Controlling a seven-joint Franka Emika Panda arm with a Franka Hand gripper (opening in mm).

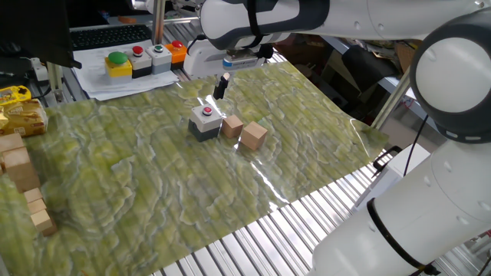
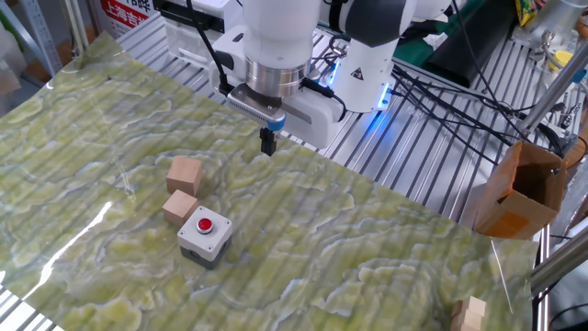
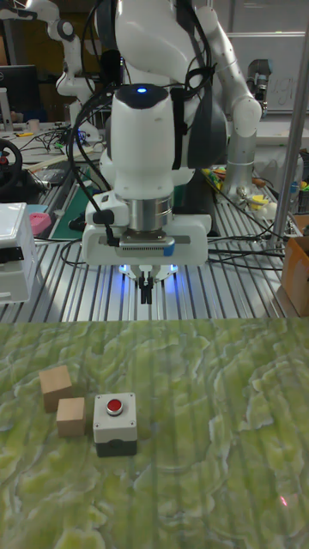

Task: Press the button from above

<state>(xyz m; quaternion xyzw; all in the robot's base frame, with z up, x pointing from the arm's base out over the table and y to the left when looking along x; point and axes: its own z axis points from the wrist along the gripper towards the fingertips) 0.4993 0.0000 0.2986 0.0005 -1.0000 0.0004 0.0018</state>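
Gripper [image 2: 268,143] hangs above worktop [image 2: 386,248], well behind button [image 2: 204,223]; fingers look together. Risk: off-centre descent clips a wooden cube [image 2: 180,207] or shoves the box.

- My fingertips [image 1: 222,87] are together, with no gap between them.
- One fixed view cuts the stack of wooden blocks [image 1: 23,180] at its left edge.
- The other fixed view clips a wooden block [image 2: 470,315] at its bottom edge.
- My arm's upper links run out of the frame.
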